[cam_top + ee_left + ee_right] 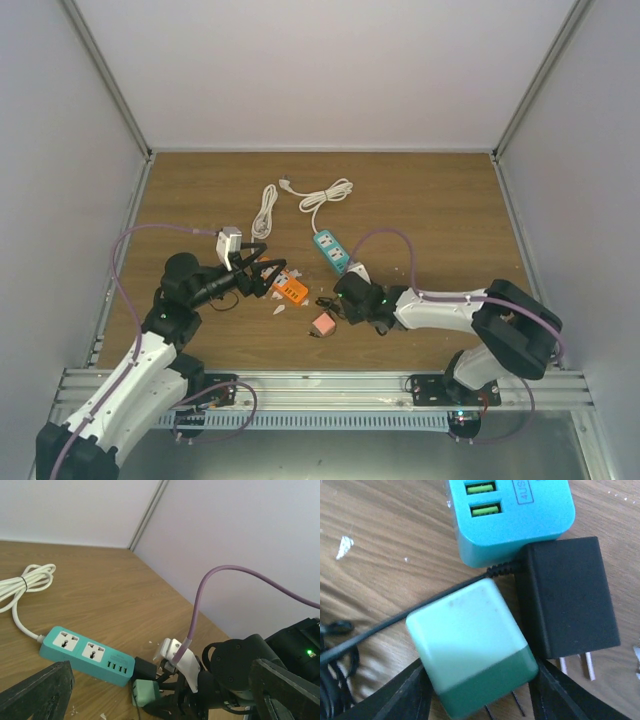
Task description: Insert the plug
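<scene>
The black plug [567, 597] lies flat on the wood against the end of the teal power strip [510, 515], its prongs pointing away from the strip. It also shows in the left wrist view [145, 669]. My right gripper [482, 697] is closing on a green block [470, 640] with prongs, just beside and partly over the black plug. In the top view the right gripper [348, 290] sits at the strip's [331, 251] near end. My left gripper [262, 266] is open and empty, raised left of the strip, its fingers [45, 690] spread wide.
An orange block [292, 290] and white scraps lie below the left gripper. A pink block [323, 325] sits nearer the front. The strip's white cord [325, 195] and a second white cord [265, 208] lie coiled at the back. A thin black cable [370, 632] runs under the green block.
</scene>
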### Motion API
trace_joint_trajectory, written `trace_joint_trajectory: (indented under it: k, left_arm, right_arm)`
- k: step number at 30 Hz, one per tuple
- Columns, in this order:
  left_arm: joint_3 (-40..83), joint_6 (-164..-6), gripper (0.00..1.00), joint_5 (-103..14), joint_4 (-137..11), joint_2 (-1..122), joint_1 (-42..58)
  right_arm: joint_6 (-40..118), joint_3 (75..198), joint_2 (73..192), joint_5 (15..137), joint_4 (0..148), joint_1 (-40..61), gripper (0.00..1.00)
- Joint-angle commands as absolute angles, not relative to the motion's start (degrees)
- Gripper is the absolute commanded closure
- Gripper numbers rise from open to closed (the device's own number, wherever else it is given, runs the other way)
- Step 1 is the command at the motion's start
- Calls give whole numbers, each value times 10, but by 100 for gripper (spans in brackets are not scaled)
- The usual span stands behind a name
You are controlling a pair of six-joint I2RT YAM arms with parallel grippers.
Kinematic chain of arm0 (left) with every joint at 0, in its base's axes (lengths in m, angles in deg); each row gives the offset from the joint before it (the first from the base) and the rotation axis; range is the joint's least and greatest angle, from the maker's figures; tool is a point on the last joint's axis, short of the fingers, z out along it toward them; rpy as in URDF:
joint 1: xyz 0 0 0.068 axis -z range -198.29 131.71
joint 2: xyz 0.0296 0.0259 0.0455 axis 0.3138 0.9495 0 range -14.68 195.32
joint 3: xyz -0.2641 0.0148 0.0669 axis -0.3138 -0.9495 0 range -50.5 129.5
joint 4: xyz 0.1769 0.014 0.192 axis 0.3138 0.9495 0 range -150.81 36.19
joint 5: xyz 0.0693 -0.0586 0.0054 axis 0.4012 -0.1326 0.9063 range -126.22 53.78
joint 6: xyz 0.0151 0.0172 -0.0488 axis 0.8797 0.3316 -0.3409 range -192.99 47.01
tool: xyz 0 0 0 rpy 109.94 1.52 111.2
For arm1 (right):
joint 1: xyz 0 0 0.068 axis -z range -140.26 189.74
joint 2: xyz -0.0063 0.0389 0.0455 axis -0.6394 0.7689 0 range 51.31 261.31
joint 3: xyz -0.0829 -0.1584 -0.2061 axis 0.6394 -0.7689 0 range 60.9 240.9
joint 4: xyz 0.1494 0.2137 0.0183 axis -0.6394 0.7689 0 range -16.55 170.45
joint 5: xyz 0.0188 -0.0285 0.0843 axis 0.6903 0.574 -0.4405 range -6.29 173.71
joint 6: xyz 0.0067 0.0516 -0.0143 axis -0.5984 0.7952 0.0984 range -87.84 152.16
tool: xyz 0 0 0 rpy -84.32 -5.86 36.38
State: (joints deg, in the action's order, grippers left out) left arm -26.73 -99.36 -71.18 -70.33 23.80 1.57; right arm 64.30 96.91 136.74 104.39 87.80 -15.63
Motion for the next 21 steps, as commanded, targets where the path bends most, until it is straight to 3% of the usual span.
trace_joint_trajectory:
  k: [1, 3, 6, 11, 13, 14, 16, 17, 18, 21]
  left_arm:
    - [-279, -989, 1, -697, -699, 222, 19]
    - [-281, -989, 1, -694, -697, 219, 19]
    - [-287, -991, 1, -695, -697, 215, 19]
    - [-297, -996, 1, -692, -692, 201, 19]
    - [-297, -997, 1, -690, -688, 195, 18]
    - [-297, -997, 1, -689, -687, 193, 19]
    - [-295, -998, 1, -690, -686, 190, 19]
    - [-295, -999, 1, -690, -685, 189, 19]
    - [-295, -999, 1, -689, -685, 188, 19]
    - [-294, -998, 1, -690, -684, 189, 19]
  right_arm:
    - [620, 980, 1390, 1049, 865, -162, 56]
    - [621, 983, 1395, 1057, 867, -162, 75]
    - [630, 979, 1379, 1068, 873, -162, 92]
    - [639, 951, 1314, 1068, 876, -164, 93]
    - [643, 942, 1287, 1071, 879, -164, 82]
    - [645, 938, 1275, 1073, 880, -164, 70]
    - [646, 939, 1260, 1073, 885, -164, 28]
    - [648, 943, 1257, 1076, 891, -164, 12]
    - [649, 948, 1257, 1081, 896, -164, 4]
    - [650, 968, 1272, 1097, 911, -164, 1]
